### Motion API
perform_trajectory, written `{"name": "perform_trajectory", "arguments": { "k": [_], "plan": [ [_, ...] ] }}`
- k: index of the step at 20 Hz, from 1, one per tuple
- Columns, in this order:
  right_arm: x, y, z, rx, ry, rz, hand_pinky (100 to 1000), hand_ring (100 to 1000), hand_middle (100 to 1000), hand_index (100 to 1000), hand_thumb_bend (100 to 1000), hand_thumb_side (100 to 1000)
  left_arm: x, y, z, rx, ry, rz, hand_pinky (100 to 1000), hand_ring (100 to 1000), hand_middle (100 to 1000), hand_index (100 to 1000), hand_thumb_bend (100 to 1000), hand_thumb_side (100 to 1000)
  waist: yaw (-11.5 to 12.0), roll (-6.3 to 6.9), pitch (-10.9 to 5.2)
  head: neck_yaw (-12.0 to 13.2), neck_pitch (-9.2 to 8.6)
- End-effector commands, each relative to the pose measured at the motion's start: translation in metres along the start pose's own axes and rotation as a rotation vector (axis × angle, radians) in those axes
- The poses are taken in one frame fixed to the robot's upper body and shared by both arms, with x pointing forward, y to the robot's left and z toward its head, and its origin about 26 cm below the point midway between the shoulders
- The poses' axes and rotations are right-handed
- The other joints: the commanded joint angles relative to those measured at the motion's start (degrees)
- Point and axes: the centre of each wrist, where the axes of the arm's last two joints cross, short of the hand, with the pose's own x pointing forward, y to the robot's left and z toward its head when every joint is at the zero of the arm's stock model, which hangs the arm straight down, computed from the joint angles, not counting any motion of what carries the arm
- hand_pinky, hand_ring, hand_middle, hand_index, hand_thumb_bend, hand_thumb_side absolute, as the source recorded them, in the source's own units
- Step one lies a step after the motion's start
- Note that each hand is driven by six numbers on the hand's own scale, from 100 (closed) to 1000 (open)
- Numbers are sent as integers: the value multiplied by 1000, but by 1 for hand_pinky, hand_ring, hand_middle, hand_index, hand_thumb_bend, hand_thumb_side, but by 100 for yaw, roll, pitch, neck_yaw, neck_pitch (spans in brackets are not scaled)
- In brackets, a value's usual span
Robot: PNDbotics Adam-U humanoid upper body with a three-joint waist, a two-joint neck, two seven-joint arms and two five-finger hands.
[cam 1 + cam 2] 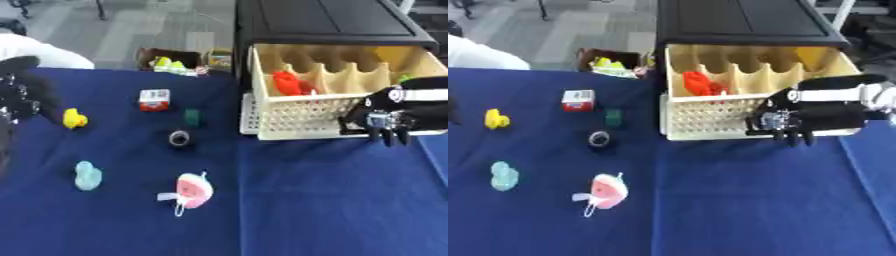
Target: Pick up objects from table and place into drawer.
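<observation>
Inside open drawer (pixel 302 117): red object (pixel 289 82), yellow object (pixel 811 54).

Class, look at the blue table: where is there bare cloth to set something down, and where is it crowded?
Bare: the blue cloth in front of the cream slotted drawer, right of the pink round toy. Crowded: the left half, around the yellow duck, red-and-white box, dark ring and pale teal toy. The right hand blocks the drawer front.

Navy table (pixel 332 200); cream drawer (pixel 297 117); yellow duck (pixel 74 119).
</observation>
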Motion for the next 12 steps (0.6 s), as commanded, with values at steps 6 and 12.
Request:
{"name": "perform_trajectory", "arguments": {
  "k": [6,12],
  "plan": [
    [1,-9,-4,-14,2,-2,727,749,740,878,100,1000,7,1,-1,-19,-20,-1,457,552,567,805,107,1000,37,3,-60,-38,-152],
    [0,-13,-13,-14,0,-16,728,747,742,882,100,1000,6,1,0,-24,-15,0,458,552,567,803,107,1000,66,1,-39,-69,-193]
  ]
}}
